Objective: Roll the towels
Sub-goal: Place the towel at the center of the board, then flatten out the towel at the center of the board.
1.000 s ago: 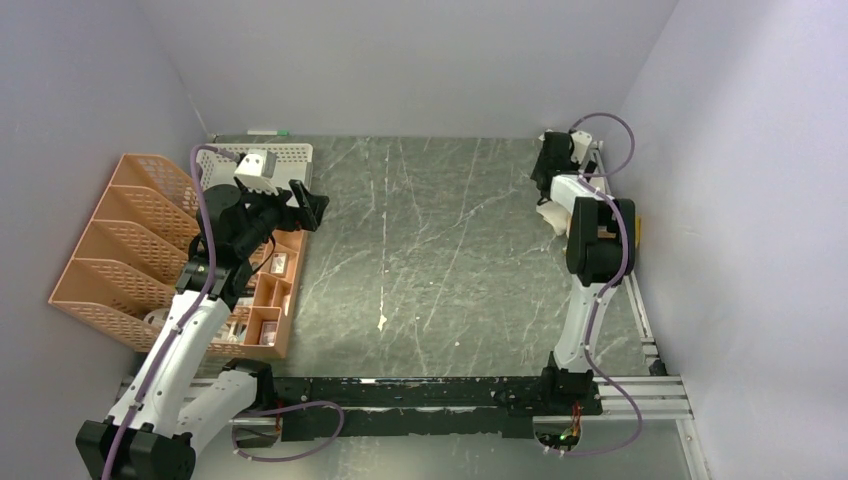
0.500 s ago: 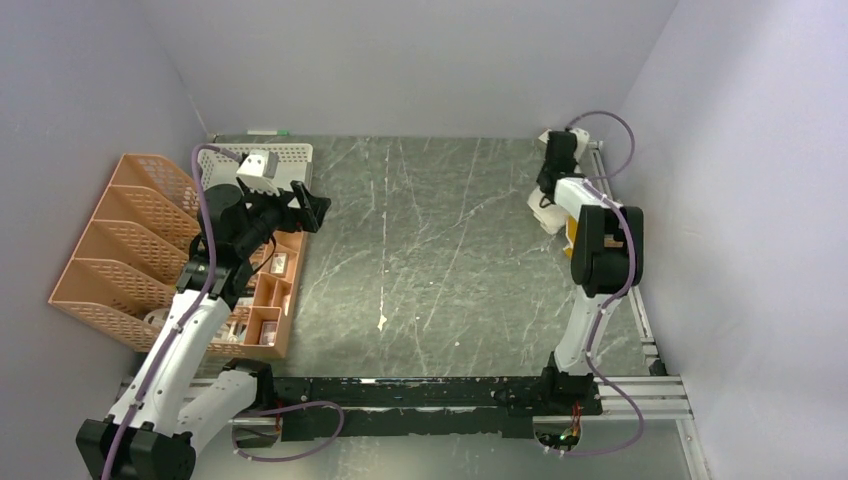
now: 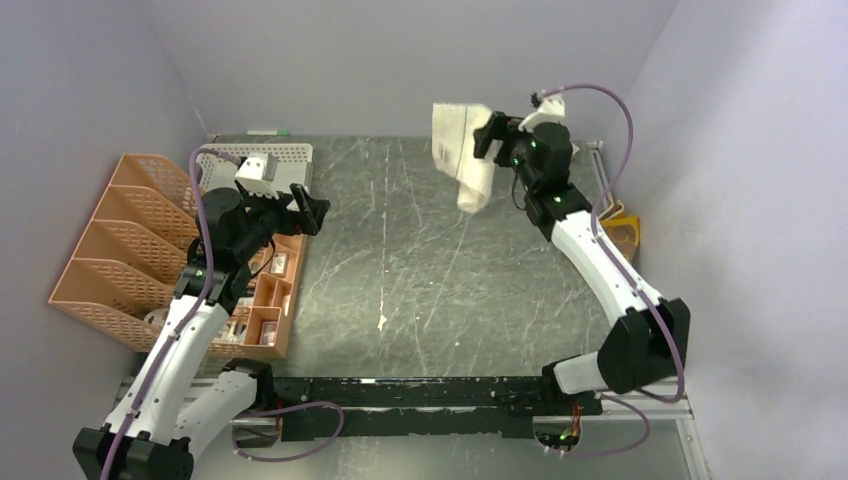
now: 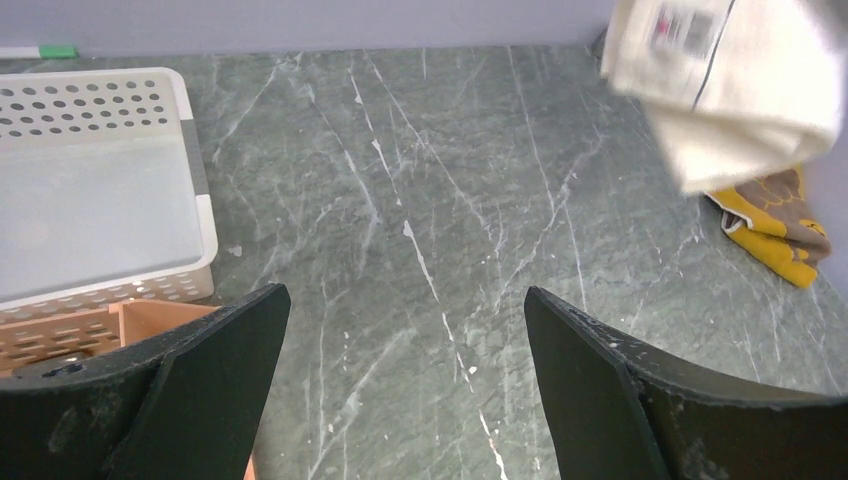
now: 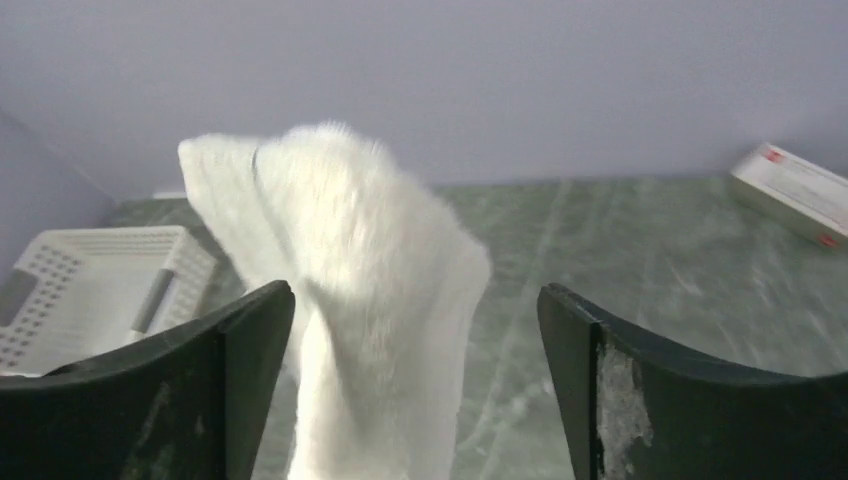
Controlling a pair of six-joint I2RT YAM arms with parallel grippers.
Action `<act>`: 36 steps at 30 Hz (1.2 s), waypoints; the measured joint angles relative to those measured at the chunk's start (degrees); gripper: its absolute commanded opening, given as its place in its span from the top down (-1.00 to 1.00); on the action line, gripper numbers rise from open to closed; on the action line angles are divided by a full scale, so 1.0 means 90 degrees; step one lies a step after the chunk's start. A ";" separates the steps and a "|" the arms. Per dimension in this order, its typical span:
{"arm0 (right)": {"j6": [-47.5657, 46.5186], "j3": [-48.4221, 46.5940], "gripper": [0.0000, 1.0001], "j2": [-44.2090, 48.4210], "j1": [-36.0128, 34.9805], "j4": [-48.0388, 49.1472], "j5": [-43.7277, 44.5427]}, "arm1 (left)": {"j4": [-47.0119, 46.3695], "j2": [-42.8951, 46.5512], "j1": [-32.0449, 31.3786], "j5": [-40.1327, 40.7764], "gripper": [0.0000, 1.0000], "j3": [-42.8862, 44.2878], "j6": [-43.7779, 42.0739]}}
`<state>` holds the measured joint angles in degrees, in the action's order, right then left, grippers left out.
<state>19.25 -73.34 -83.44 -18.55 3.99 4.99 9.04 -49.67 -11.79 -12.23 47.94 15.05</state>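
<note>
Far L, 9 o'clock: orange rack (image 3: 110, 250), and a white basket (image 3: 285, 158) at 11 o'clock. Both sit off the work area, so ignore them.

L gripper (image 3: 312, 208) is at 9 o'clock over the table (image 3: 420, 270) edge. Jaws spread wide, nothing in them. It faces table centre, prob. so it can pin a towel end once one lies flat.

Off-white towel (image 3: 462, 160) is at 1 o'clock, up in the air, bunched and hanging, not on the table. It's blurred in the R wrist view.

R gripper (image 3: 489, 135) is just beside it on its 3 o'clock side, arm stretched toward the back wall. Jaws stand apart w/ the cloth in front of them. The pads don't look clamped on it, but can't tell if a corner is snagged. My read: a lift or shake to get the towel open over the centre.

Mustard towel (image 4: 775, 215) lies crumpled at 3 o'clock by the R table edge, untouched. Small white/red box (image 5: 790, 185) sits at the back, approx. 1 o'clock.

Progress: neither towel is flat or rolled, so you're early in the task. Next you need the off-white one lying flat w/ edges square. Risk is that it lands in a heap.
</note>
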 measured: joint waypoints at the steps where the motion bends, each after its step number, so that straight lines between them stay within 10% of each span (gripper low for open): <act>1: -0.0017 0.0328 -1.00 0.0274 0.0102 0.0075 0.0036 | 0.0002 0.0015 -0.0007 0.0012 -0.99 0.0000 0.0000; 10: -0.0134 0.2441 -0.96 0.0325 0.0384 -0.0306 0.0002 | 0.0005 -0.0100 -0.0104 0.0022 -0.99 0.0000 0.0000; 22: -0.1880 0.1678 -0.71 -0.1542 -0.3177 -0.0743 0.1996 | 0.0080 -0.0262 -0.0172 0.0211 -0.99 0.0000 0.0000; 36: -0.1979 0.1447 0.00 -0.2555 -0.2696 -0.0525 0.1797 | 0.0085 -0.0185 -0.0245 0.0342 -0.99 0.0000 -0.0002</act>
<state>1.43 -60.31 -106.43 -42.81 -0.73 21.17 9.80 -51.33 -14.00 -9.15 47.94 15.03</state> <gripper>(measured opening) 0.573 0.995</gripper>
